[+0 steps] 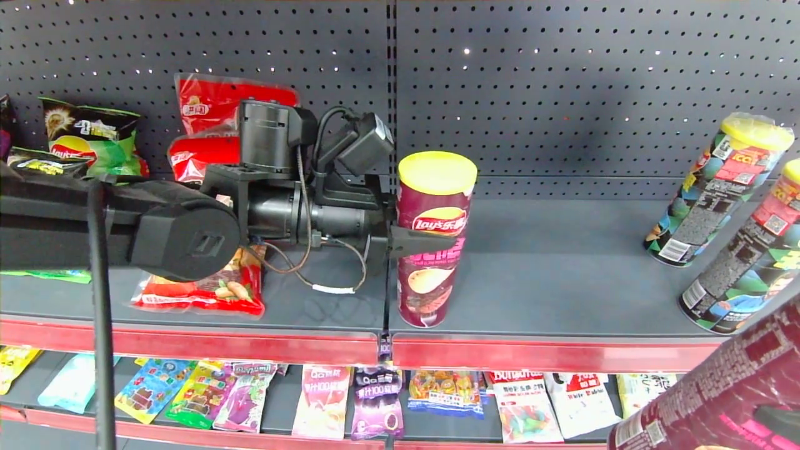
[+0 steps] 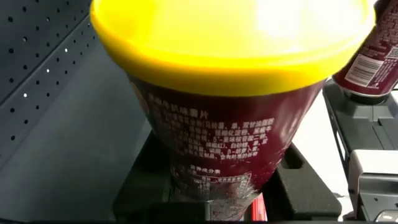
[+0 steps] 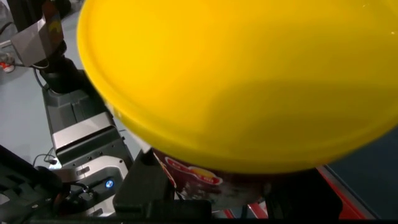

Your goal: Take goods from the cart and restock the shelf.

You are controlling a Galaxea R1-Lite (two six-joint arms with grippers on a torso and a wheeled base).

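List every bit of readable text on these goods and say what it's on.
Purple canister: brand logo, left unquoted; fine print too small to read.
Second purple canister: print blurred.
Tilted canisters: labels unreadable.
Lower-shelf pouches: print too small.

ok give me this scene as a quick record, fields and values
left gripper: shut on a maroon chip can with a yellow lid, upright near the front edge of the shelf
right gripper: shut on a second can, low on the right, in front of the shelf
shelf, right end: two patterned cans, tilted
shelf, left: red bags
lower shelf: row of packets
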